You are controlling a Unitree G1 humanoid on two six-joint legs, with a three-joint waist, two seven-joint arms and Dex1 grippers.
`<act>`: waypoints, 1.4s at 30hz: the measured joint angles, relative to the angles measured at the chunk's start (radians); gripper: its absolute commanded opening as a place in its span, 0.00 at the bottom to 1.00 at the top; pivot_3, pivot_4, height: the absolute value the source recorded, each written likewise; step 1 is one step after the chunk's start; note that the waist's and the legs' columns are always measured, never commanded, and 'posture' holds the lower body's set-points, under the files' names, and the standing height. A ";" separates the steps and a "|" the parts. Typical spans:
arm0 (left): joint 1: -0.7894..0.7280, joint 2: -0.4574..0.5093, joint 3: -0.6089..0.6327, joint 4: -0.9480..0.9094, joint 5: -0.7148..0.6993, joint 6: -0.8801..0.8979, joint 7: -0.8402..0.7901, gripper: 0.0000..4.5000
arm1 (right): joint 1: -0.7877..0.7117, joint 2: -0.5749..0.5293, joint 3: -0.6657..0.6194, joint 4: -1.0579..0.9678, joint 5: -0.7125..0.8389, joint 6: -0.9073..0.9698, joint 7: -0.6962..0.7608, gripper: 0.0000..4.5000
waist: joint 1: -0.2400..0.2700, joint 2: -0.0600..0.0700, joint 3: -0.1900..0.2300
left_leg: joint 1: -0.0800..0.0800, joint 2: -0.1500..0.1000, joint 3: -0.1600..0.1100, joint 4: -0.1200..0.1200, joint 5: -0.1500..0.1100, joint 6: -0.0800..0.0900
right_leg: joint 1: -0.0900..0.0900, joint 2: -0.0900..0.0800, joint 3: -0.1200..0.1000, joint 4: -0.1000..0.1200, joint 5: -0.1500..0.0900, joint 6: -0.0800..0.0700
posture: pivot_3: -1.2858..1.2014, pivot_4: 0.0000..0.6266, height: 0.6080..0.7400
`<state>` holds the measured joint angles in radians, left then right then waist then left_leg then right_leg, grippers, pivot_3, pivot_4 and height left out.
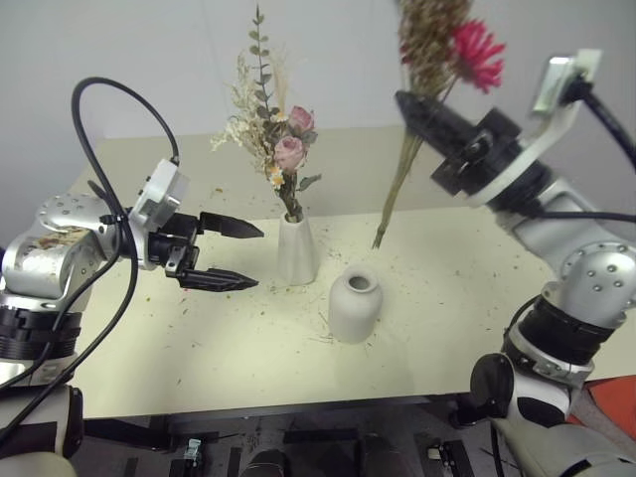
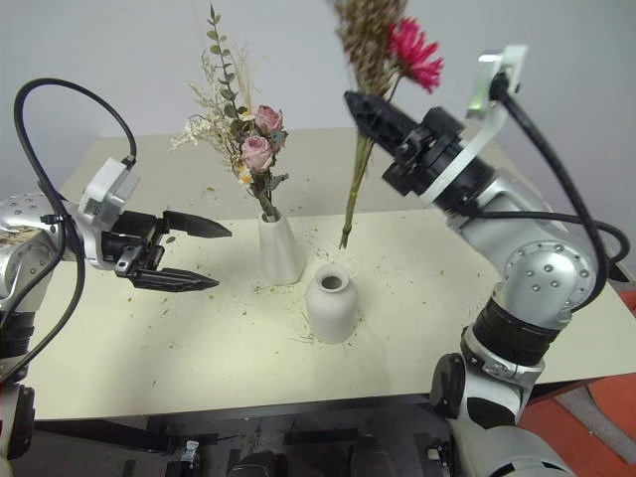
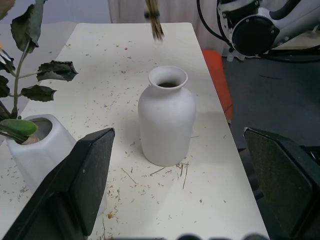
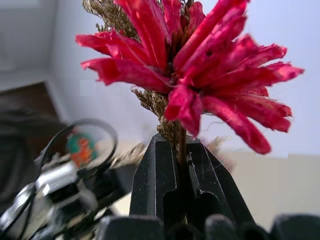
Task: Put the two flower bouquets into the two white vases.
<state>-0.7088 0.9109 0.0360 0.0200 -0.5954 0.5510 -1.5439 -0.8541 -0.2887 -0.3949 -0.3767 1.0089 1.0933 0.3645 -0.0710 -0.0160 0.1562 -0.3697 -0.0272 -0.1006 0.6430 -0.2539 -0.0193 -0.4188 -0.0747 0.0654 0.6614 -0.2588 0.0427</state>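
A cream bouquet with pink roses stands in the tall slim white vase at the table's middle. The squat white vase stands just in front of it to the right, its mouth open and nothing in it. My right gripper is shut on the stems of the second bouquet, tan grasses with a magenta flower, held high; the stem ends hang above the table behind the squat vase. My left gripper is open, left of the tall vase, holding nothing.
The cream table is strewn with dried plant bits. Its front edge runs near me, with dark equipment below. An orange object lies on the floor past the table's right side.
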 measured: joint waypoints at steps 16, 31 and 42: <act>0.003 0.009 0.007 -0.004 0.000 0.002 0.009 1.00 | 0.145 -0.017 0.125 -0.016 0.023 -0.093 -0.023 0.01 | 0.000 0.000 0.000 | 0.000 0.000 0.000 0.000 0.000 0.000 | 0.000 0.000 0.000 -0.001 0.000 0.000 | 0.52 0.24 1.00; 0.013 0.018 0.019 -0.008 -0.003 0.021 0.032 1.00 | 0.276 -0.050 0.251 0.019 -0.142 -0.274 0.087 0.01 | 0.001 0.000 0.000 | 0.000 0.001 0.000 0.000 0.000 0.000 | 0.000 0.001 0.000 -0.001 0.000 0.000 | 0.52 0.24 1.00; 0.021 0.019 0.022 -0.012 -0.003 0.023 0.045 1.00 | 0.361 -0.069 0.324 0.024 -0.241 -0.374 0.185 0.14 | 0.001 0.000 0.000 | 0.000 0.001 0.000 0.001 0.000 0.000 | 0.001 0.001 0.000 -0.001 0.000 0.000 | 0.52 0.24 1.00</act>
<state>-0.6879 0.9295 0.0584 0.0078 -0.5980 0.5736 -1.4990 -0.4930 -0.3576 -0.0710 -0.3530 0.7677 0.7188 0.5490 -0.0704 -0.0160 0.1562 -0.3693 -0.0266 -0.1005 0.6436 -0.2539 -0.0193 -0.4176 -0.0736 0.0653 0.6602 -0.2588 0.0427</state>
